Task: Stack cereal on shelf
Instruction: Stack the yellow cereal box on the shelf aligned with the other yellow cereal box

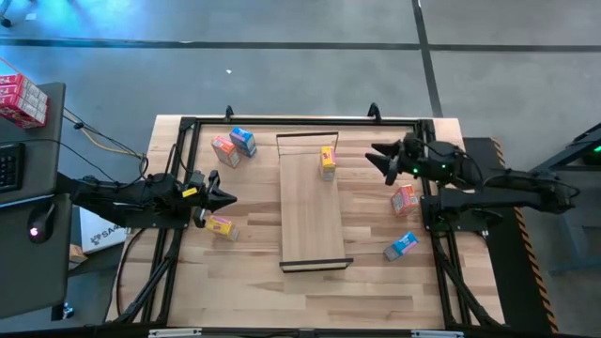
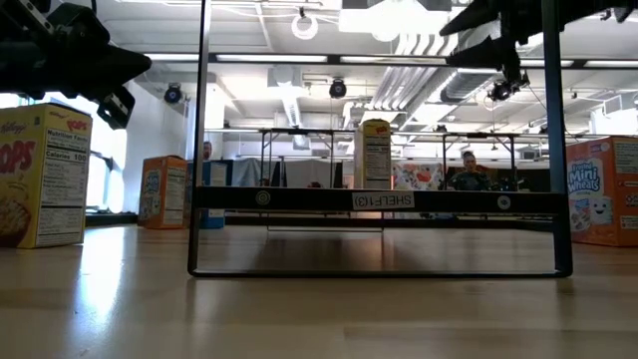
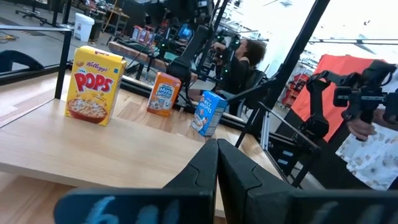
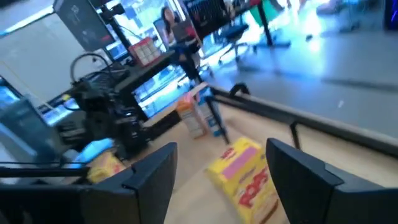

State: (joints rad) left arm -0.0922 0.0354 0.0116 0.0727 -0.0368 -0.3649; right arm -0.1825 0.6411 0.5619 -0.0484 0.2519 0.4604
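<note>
One yellow cereal box (image 1: pixel 328 161) already stands on the shelf (image 1: pixel 313 221), near its far end. The right gripper (image 1: pixel 377 158), fingers spread and empty, hovers just beside that end; an orange-pink box (image 1: pixel 405 198) beside the shelf lies nearest it

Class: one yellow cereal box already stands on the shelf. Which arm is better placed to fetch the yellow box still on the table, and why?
Probably the left. The left gripper, shut, hovers just beside that yellow box on the left side. The right gripper, open, sits across the shelf, nearer the orange-pink box.
</note>
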